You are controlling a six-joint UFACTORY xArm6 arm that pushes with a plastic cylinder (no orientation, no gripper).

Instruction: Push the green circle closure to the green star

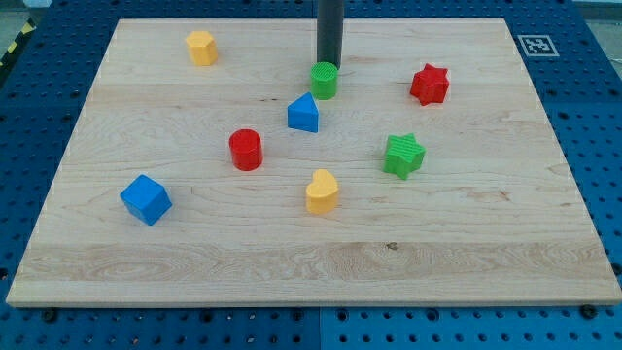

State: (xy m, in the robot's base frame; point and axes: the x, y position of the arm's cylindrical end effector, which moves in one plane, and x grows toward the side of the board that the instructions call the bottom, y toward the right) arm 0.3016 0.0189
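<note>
Eight small blocks sit on the wooden tabletop (544, 243): two green, two red, two blue and two yellow. The greens are the green circle (325, 80) and the green star (403, 156). The reds are a red star (429, 85) near the view's right and a red cylinder (246, 150) left of centre. The blues are a blue cube (146, 199) at the view's lower left and a blue triangular block (304, 114) near the middle. The yellows are a yellow heart (322, 192) below centre and a yellow block (201, 47) at the view's upper left, whose exact shape I cannot make out.

The tabletop is pale plank wood with visible grain, resting on a blue perforated board (603, 117). The blocks look like matte plastic; both green ones show fine ridges.

The green circle is a short upright cylinder, round from above, so it has no facing direction and no long axis across the tabletop. It stands in the upper middle, just above and right of the blue triangular block, and well apart from the green star, which lies toward the view's lower right of it.

There is no claw to open or close, only a straight dark rod. My tip (329, 64) sits right at the top edge of the green circle, on its far side, apparently touching it.
</note>
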